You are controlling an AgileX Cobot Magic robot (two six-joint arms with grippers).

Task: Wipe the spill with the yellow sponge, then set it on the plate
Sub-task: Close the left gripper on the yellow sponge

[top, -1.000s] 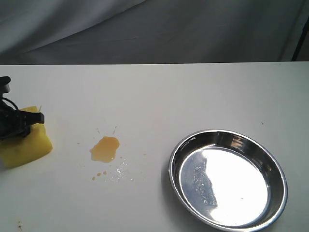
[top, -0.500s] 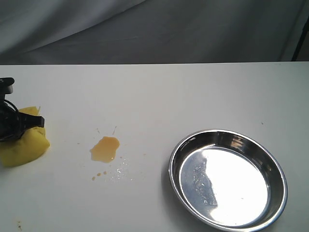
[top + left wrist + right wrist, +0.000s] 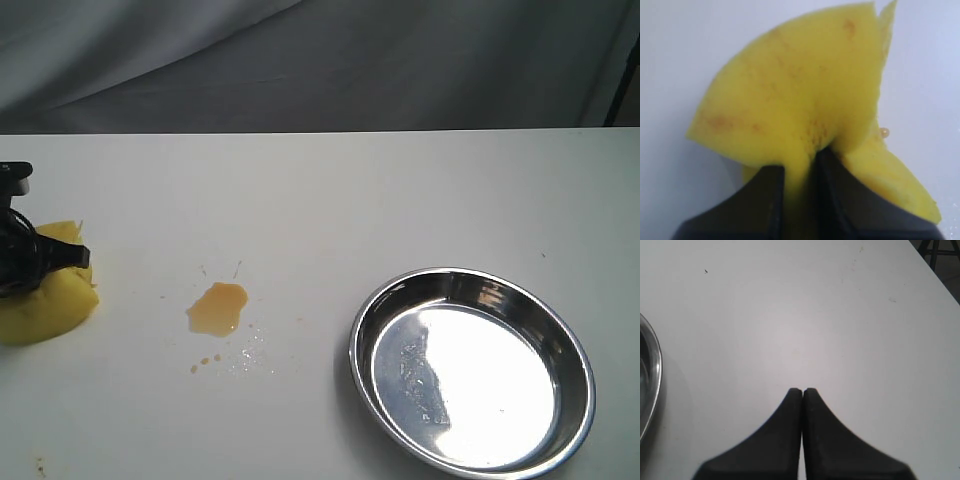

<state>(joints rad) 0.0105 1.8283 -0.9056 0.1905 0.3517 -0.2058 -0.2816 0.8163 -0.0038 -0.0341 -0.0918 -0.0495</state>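
We pinch the bright yellow foam sponge (image 3: pixel 790 90) in our left gripper (image 3: pixel 800 162), jaws nearly together, to wipe the amber liquid puddle (image 3: pixel 217 308).

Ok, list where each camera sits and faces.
Exterior: above the white table, looking down at the amber puddle; left tool shows at left.
Left wrist: on left arm, facing the thick yellow foam sponge its tool pinches.
Right wrist: on right arm, facing the table; right tool shut.
Shared: exterior and right wrist both show the round shiny steel plate.
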